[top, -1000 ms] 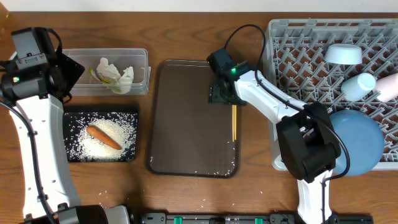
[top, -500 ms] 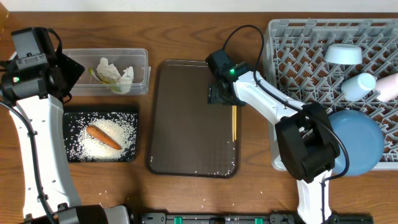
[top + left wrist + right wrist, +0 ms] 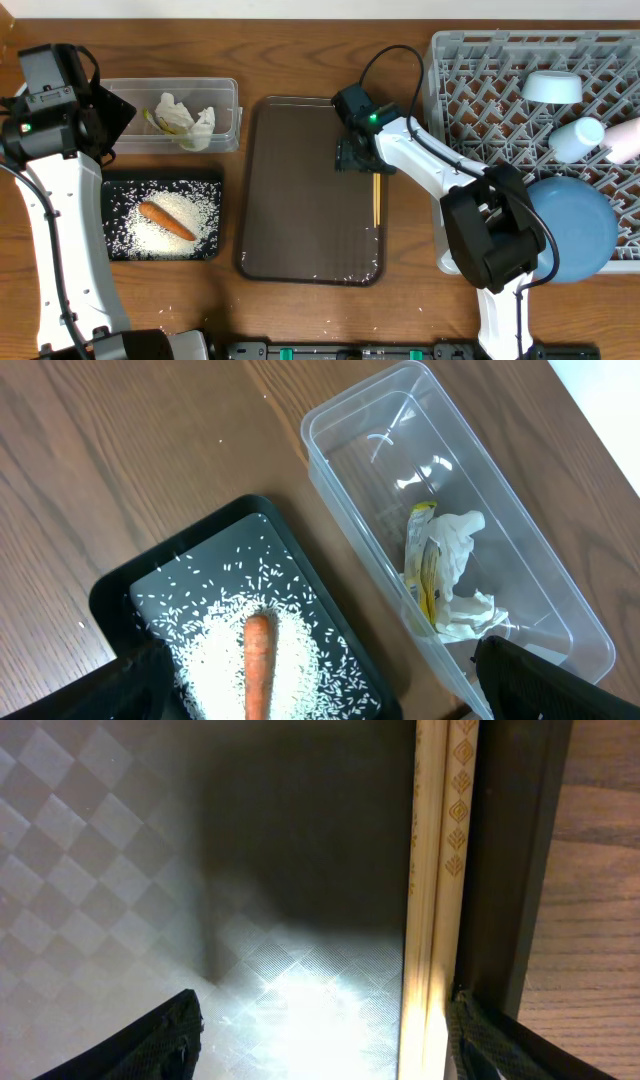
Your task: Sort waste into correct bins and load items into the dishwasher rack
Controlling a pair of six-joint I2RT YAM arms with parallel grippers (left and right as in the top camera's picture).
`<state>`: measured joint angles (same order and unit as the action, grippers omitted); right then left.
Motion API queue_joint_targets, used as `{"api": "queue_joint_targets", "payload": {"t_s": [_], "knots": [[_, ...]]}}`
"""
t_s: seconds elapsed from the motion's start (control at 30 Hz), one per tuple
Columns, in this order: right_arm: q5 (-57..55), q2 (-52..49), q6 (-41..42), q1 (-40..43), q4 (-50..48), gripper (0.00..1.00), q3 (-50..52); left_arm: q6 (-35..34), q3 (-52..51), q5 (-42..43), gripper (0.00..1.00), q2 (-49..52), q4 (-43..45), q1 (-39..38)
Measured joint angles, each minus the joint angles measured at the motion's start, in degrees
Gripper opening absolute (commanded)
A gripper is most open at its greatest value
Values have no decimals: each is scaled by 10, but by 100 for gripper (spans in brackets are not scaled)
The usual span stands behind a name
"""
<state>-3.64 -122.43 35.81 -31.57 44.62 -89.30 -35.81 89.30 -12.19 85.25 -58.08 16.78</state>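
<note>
The right gripper [image 3: 325,1020] is shifting slightly nearer the chopsticks [image 3: 435,870], which are lying along the serving tray's [image 3: 300,200] right rim. Its jaws are spreading wide around them, gripping nothing. The left gripper [image 3: 320,660] is hovering open and empty over the black tray [image 3: 175,545].

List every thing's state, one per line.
chopsticks: flat on brown tray, against its right rim, not gripped.
carrot: lying on rice in black tray.
tissue: crumpled in clear tub, beside wrapper.
blue dish: sitting in rack.
right tool: open, fingers either side of chopsticks.
left tool: open, empty.
</note>
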Motion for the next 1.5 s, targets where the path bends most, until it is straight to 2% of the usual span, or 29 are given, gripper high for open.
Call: {"api": "queue_joint_targets", "payload": {"t_s": [0.23, 0.57, 1.5], "knots": [[0, 0, 0, 0, -5, 73, 0, 0, 0, 0, 98, 0, 0, 0], [0, 0, 0, 0, 21, 75, -12, 0, 0, 0, 98, 0, 0, 0], [-20, 0, 11, -21, 9, 76, -13, 0, 0, 0, 98, 0, 0, 0]]}}
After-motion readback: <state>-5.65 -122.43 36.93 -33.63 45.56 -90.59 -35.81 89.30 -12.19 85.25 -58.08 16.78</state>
